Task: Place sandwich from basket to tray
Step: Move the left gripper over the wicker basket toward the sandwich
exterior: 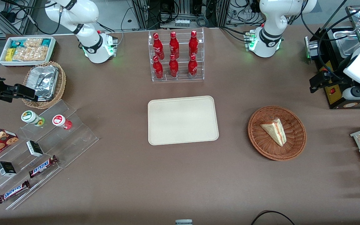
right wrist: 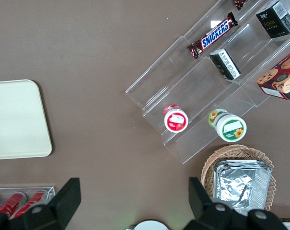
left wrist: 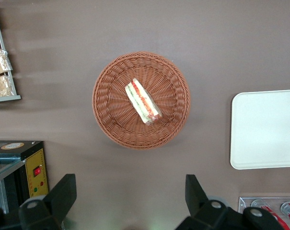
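Left wrist view gives you the gripper (left wrist: pixel 130 201) high above the table, fingers spread wide and empty. The sandwich (left wrist: pixel 143 101) lies mid-basket (left wrist: pixel 111 120), filling edge up, so you can drop straight down; the tray (left wrist: pixel 264 129) waits beside it.

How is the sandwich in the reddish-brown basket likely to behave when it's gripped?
The sandwich is probably soft: pale bread with layered filling may squash or shear under a firm pinch. It lies on its side in the basket, so it shouldn't roll. The open hand hangs above the table beside the basket, not touching it.
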